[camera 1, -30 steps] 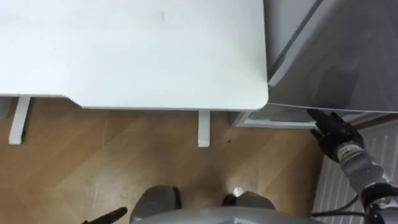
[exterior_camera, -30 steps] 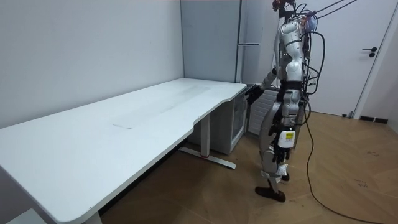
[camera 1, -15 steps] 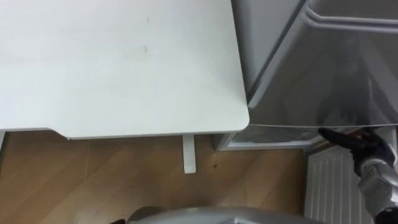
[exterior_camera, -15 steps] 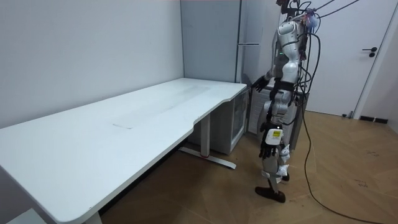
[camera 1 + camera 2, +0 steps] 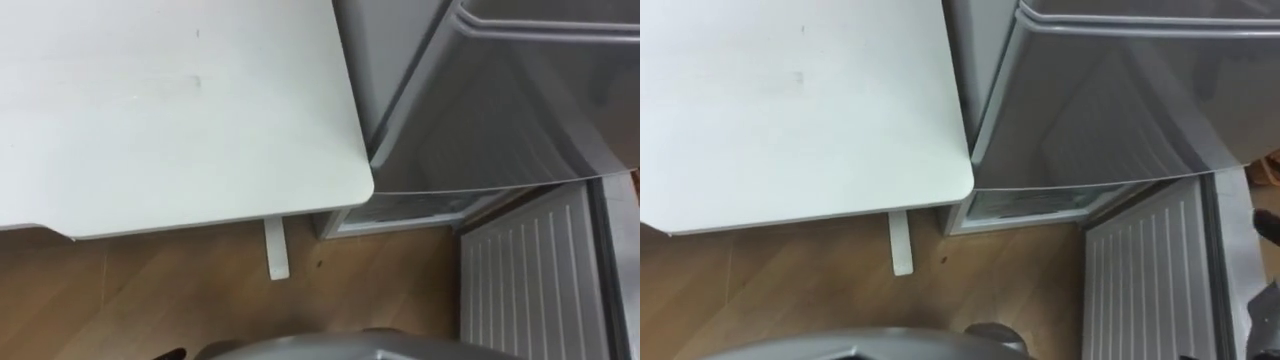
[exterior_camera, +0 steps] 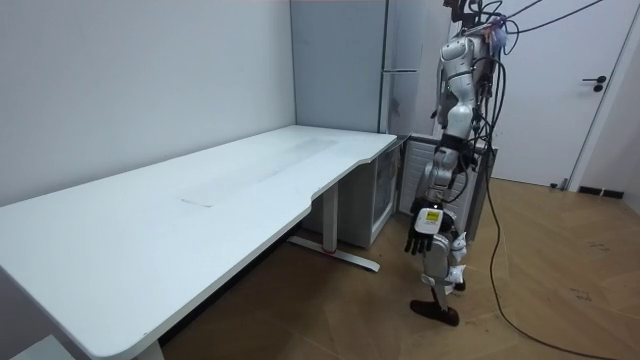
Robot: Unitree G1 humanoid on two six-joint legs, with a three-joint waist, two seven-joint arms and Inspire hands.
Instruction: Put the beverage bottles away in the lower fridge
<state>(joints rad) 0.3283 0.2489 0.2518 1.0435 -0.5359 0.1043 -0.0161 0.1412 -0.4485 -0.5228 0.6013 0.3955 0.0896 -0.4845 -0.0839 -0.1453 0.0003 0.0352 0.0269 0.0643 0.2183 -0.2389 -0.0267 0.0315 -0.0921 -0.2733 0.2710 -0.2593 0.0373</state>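
Beside the corner of the white table, next to the grey fridge, the robot stands upright.

Change from one second ago: the right hand was then at the fridge's lower edge, at 4 o'clock in the left eye view. It has since come away and now sits at 3 o'clock on the right eye view's border, apart from the lower fridge door. Whether it is open or closed cannot be told.

That door stands swung open, its white ribbed inner face at 4 o'clock. The mouth of the lower fridge lies under the grey upper door, near the table leg.

The room view gives the whole left hand, which hangs beside the thigh with fingers relaxed, pointing down and holding nothing. It has swung toward the table since one second ago. The eye views give the door's inner face.

Position of the drinks: cannot be told
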